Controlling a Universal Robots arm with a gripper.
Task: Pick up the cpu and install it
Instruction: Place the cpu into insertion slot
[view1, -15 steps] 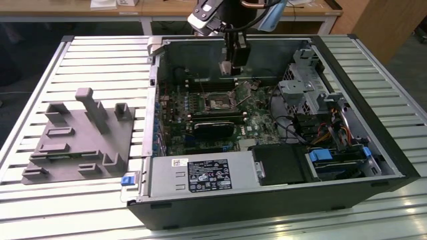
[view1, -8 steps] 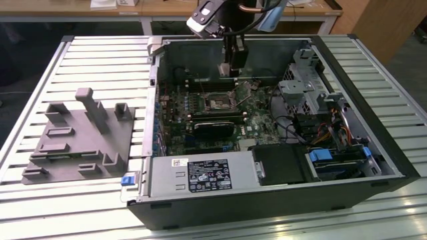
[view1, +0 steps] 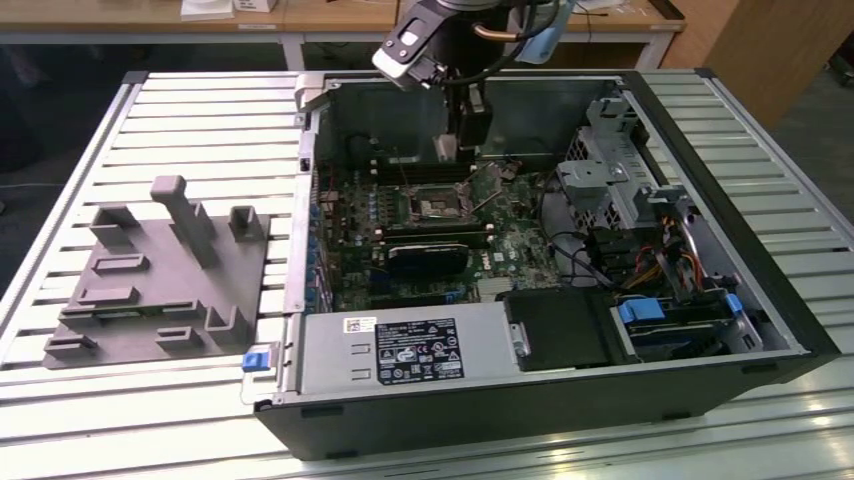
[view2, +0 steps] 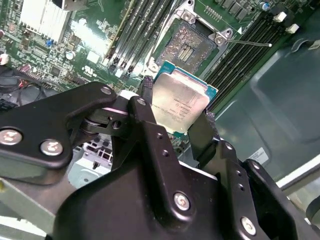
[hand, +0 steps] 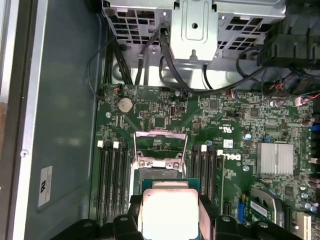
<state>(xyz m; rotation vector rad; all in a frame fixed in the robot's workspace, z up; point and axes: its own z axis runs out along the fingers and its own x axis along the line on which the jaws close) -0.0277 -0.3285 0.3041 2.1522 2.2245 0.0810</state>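
Observation:
The cpu (view2: 181, 100) is a small square chip with a silvery top plate and a green rim, and my gripper (view2: 177, 112) is shut on it by two opposite edges. Both wrist views show the cpu (hand: 170, 212) hanging above the motherboard, just short of the open socket (view2: 189, 44). The socket's metal load frame (hand: 161, 139) is swung up, and the cpu does not yet cover the socket. In the exterior view my gripper (view1: 467, 145) reaches down into the open computer case (view1: 534, 400), above the socket (view1: 438, 206).
Memory slots (hand: 111, 175) flank the socket on both sides. A finned heatsink (hand: 274, 158) and a metal drive cage (hand: 195, 25) with cables stand nearby. A grey fixture plate (view1: 160, 285) with upright blocks lies on the slatted table (view1: 747, 440), at the exterior view's left.

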